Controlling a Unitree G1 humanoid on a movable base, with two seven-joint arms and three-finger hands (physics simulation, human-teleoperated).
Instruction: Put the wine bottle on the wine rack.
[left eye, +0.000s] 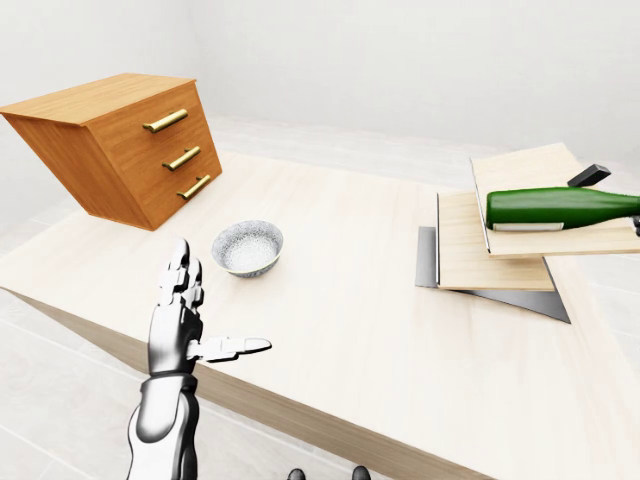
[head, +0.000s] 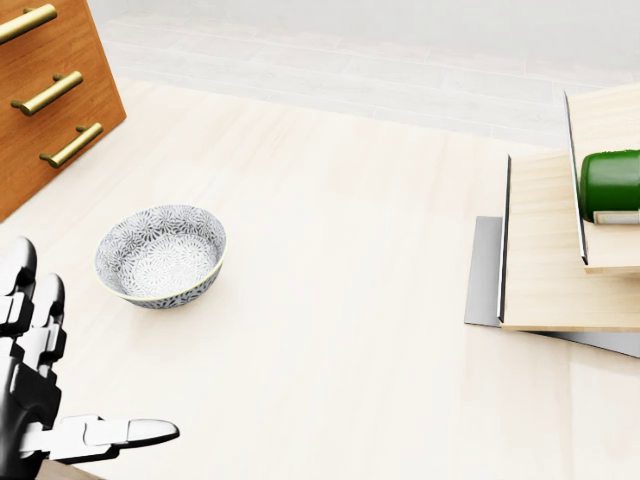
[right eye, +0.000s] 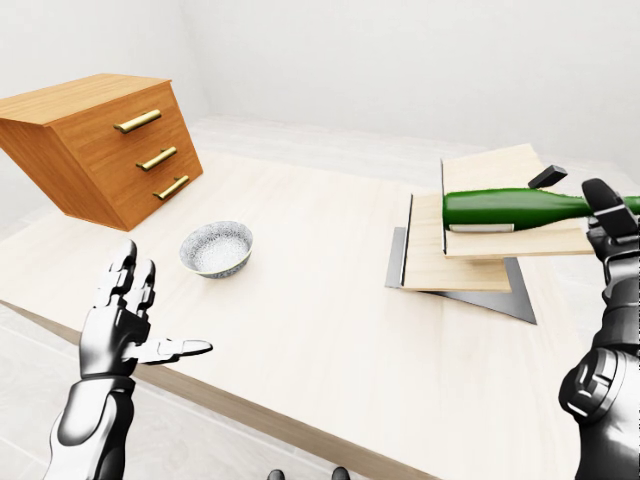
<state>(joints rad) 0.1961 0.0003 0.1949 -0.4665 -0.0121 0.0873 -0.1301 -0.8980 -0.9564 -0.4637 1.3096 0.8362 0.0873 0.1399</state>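
Right-eye view shows the green wine bottle (right eye: 515, 207) lying on its side across the upper step of the wine rack (right eye: 470, 255), a stack of pale wooden boards on a grey base plate, with the neck pointing to the view's right. The right hand (right eye: 612, 230) rises from the lower right corner of that view and meets the bottle at its neck end; its fingers stand up around the neck, but whether they clasp it cannot be told. Just above the bottle, near the rack's far edge, sits a small dark block (right eye: 547, 177). In the head view only the bottle's broad base end shows, at the right edge. The rack stands on the right part of the light wooden tabletop (right eye: 320, 300). Well apart from it, toward the left, a patterned grey-and-white bowl (right eye: 215, 248) rests upright on the tabletop. Farther up and left stands a brown wooden chest of drawers (right eye: 105, 145) with three brass handles. The left hand (right eye: 125, 320) hovers over the tabletop's near edge, at the lower left, spread wide with its fingers upright and its thumb pointing right, holding nothing.
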